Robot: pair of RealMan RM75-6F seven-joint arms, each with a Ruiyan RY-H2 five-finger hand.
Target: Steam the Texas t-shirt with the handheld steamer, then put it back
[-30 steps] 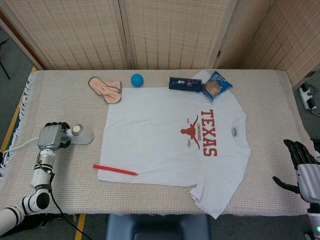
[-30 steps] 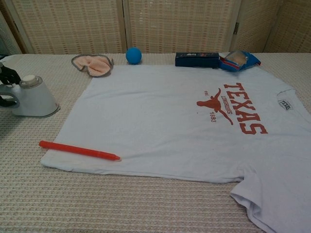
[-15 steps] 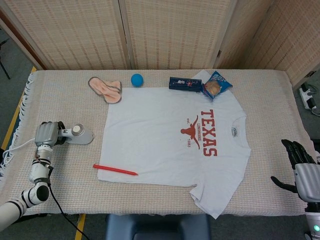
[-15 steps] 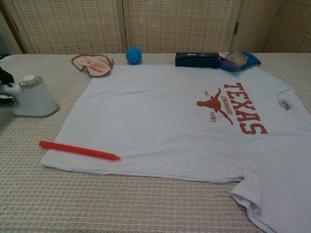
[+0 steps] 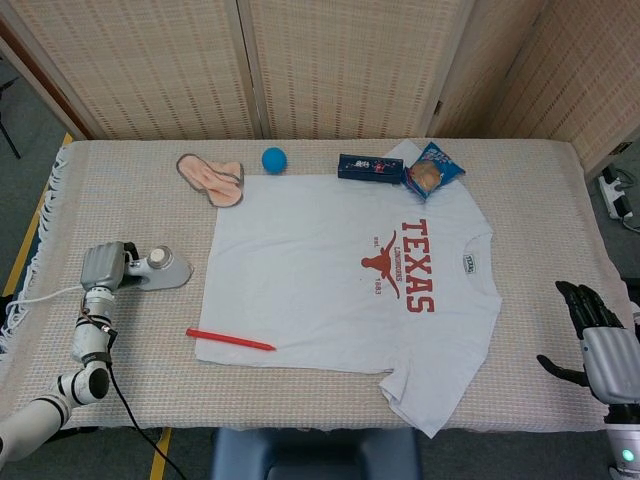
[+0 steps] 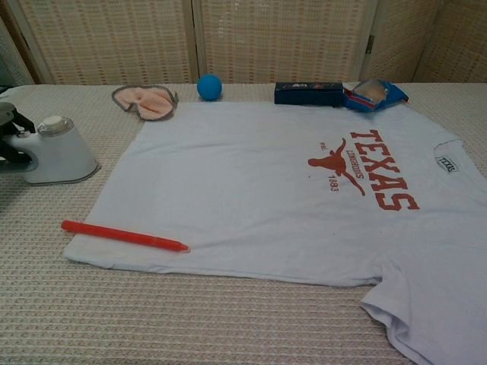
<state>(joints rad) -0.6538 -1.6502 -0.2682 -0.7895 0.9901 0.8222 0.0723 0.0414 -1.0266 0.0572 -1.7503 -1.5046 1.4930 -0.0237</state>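
The white Texas t-shirt (image 5: pixel 330 270) (image 6: pixel 251 175) lies flat across the middle of the table, print facing up. The white handheld steamer (image 5: pixel 162 268) (image 6: pixel 59 150) stands on the tablecloth left of the shirt. My left hand (image 5: pixel 102 266) grips its handle from the left. In the chest view only dark fingers (image 6: pixel 11 149) show at the left edge, wrapped around the handle. My right hand (image 5: pixel 598 335) hovers over the table's right side with fingers spread, holding nothing.
A red pen (image 5: pixel 230 340) (image 6: pixel 123 236) lies on the shirt's lower left hem. Along the back sit a pink eye mask (image 5: pixel 211 177), a blue ball (image 5: pixel 274 159), a dark blue box (image 5: pixel 370 167) and a snack bag (image 5: pixel 432 170).
The steamer and my left hand have shifted slightly to the right, toward the shirt. My right hand has drifted a little lower.
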